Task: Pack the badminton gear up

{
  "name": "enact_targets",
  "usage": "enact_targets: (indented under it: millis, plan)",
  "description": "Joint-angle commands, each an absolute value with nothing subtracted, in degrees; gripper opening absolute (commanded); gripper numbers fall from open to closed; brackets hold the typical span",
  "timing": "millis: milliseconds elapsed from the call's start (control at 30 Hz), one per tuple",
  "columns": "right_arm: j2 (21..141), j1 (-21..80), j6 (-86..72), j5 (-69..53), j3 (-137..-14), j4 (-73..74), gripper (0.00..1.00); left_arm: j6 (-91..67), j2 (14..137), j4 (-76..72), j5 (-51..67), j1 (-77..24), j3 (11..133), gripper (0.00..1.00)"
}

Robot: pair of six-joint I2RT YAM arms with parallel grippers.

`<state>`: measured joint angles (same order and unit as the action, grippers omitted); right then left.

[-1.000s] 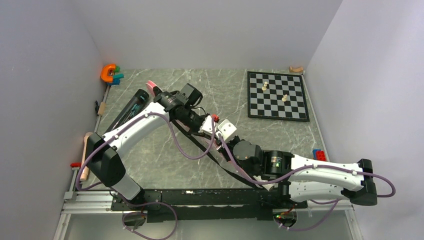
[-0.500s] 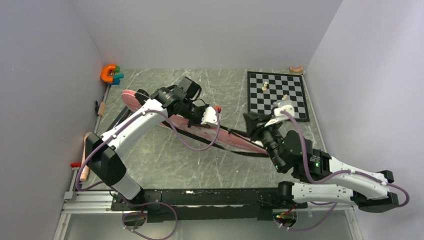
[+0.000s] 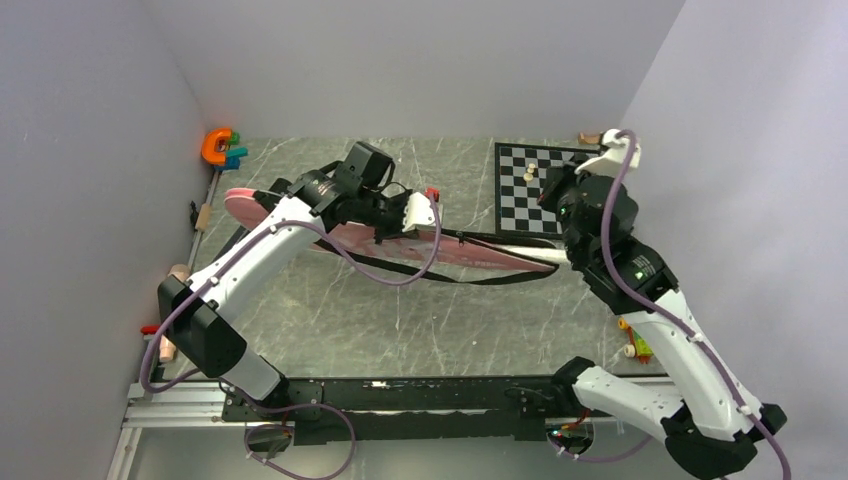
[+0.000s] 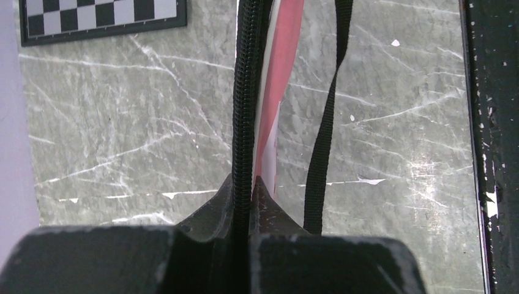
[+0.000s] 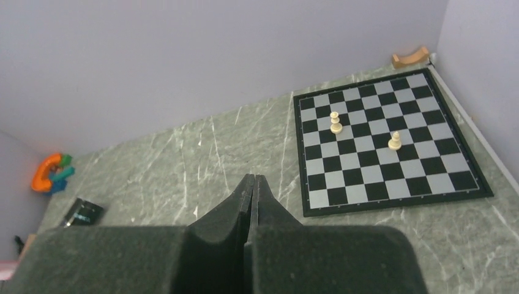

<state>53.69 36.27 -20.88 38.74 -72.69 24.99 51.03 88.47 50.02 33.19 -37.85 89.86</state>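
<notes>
Nearest, the two arms rise from one black rail (image 3: 400, 395) at the front edge of the table (image 3: 400, 330), and one small colourful toy (image 3: 632, 342) lies on the top just beside the right arm. Further in, the single pink racket bag (image 3: 470, 250) lies stretched across the middle of the marble-patterned surface, from a rounded end at the far left to a narrow tip near the right arm. Its one black strap (image 3: 440, 277) sags in a loop on the near side of it. The left gripper (image 4: 243, 187) is clenched on the bag's black zip edge (image 4: 245, 92) (the wrist view shows the toothed seam running straight out from between the two pressed fingers, with pink fabric just to its right). The bag is lifted clear of the table at that spot. Beyond it, the right gripper (image 5: 253, 180) hangs high over the right half of the table, its two fingers squeezed flat together with nothing between them, pointing toward the back wall. Past it sits one black-and-white chessboard (image 5: 422, 116) carrying two pale pieces (image 5: 335, 122), near each other but not touching. At the back, one orange and teal toy (image 3: 222, 147) sits in the far-left corner and one small wooden block (image 5: 410, 58) in the far-right corner, just beyond the board.
</notes>
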Motion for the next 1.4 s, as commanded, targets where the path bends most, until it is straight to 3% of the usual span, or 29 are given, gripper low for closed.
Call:
enact_targets:
  millis: [0,433,1033,1367]
  plan:
    - [51.90,28.95,-29.11,30.80,-75.57,30.93,0.00,46.50,85.83,44.32,30.18,-37.48,91.86,0.00]
    - [49.07,-8.38,-35.59,1.49,-68.00,35.27,0.00,37.65,85.42,38.76,27.78,-35.45,90.39,0.00]
    - [48.59,-13.78,-47.51,-21.63,-54.54,22.55,0.00,35.67,83.85,35.27,27.54,-34.89,85.87,0.00]
    - [46.34,-13.69,-46.06,-20.63,-52.93,24.39,0.00,34.58,85.10,34.95,28.45,-34.99,85.74,0.00]
